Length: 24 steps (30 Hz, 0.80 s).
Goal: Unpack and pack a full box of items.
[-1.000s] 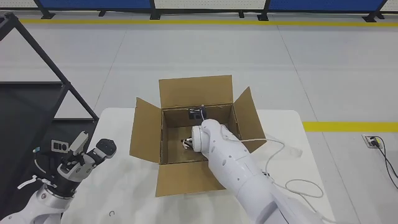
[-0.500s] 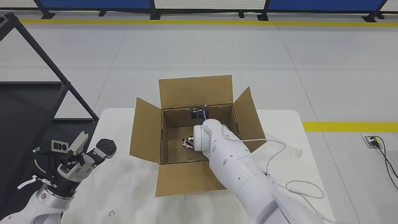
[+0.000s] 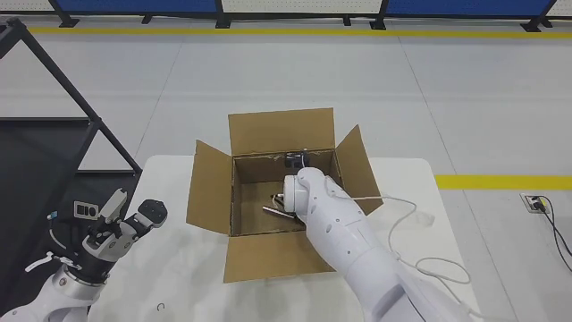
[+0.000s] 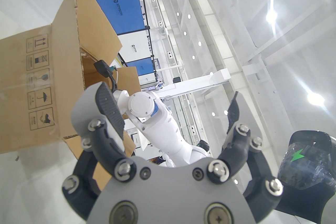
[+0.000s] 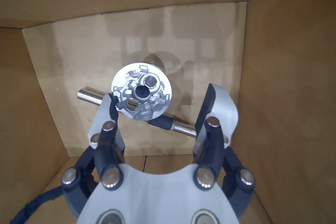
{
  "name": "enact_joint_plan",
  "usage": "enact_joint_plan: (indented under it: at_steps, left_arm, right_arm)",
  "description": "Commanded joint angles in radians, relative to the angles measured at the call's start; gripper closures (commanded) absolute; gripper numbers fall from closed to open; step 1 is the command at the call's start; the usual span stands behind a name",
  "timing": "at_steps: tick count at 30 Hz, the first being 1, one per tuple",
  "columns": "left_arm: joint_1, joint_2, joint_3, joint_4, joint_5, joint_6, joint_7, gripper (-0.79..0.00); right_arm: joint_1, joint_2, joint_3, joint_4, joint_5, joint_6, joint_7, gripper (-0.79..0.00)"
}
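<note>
Right arm is sitting a bit further toward the back-right of the box (image 3: 281,131) than a second ago, and that's uncovering a shiny rod (image 3: 275,207) on the box floor in the top view. Left arm isn't budging.

So I'm reading this as the unpack half, with the right hand (image 5: 160,99) hanging down inside the box and lining up on what's lying at the bottom. Its fingers are standing wide apart and aren't clamping anything.

Where the stuff is: a metal disc (image 5: 141,93) with a toothed hub is resting across the rod (image 5: 181,128), which is lying flat on the cardboard floor with a dark band round it. The disc is sitting off-centre in the gap, hard up against one finger (image 5: 109,107). Honestly can't tell if it's touching or just beside it. The other finger is well clear of it.

Next move, I'm guessing: the hand needs shifting sideways so the disc ends up midway between the fingers, then dropping lower and closing on the rim. Risk is nudging the disc off the rod.

Left hand (image 4: 169,99) is idling over the counter (image 3: 179,259) beside the box, fingers spread, holding nothing.
</note>
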Motion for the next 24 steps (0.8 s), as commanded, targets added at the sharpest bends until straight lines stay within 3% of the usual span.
enact_joint_plan:
  at_steps: [1, 4, 11, 14, 24]
  left_arm:
    - [0.0, 0.0, 0.0, 0.0, 0.0, 0.0, 0.0, -0.785]
    - [0.0, 0.0, 0.0, 0.0, 0.0, 0.0, 0.0, -0.785]
    - [0.0, 0.0, 0.0, 0.0, 0.0, 0.0, 0.0, -0.785]
    - [0.0, 0.0, 0.0, 0.0, 0.0, 0.0, 0.0, -0.785]
    - [0.0, 0.0, 0.0, 0.0, 0.0, 0.0, 0.0, -0.785]
  right_arm:
    - [0.003, 0.001, 0.004, -0.007, 0.002, 0.007, -0.007, -0.711]
    - [0.003, 0.001, 0.007, -0.02, 0.002, 0.009, -0.011, -0.779]
    - [-0.009, -0.012, 0.007, -0.029, -0.005, 0.061, -0.014, -0.736]
    - [-0.007, -0.017, 0.011, -0.021, -0.001, 0.085, 0.004, -0.68]
    - [0.007, -0.012, 0.03, 0.009, 0.01, 0.122, 0.009, -0.69]
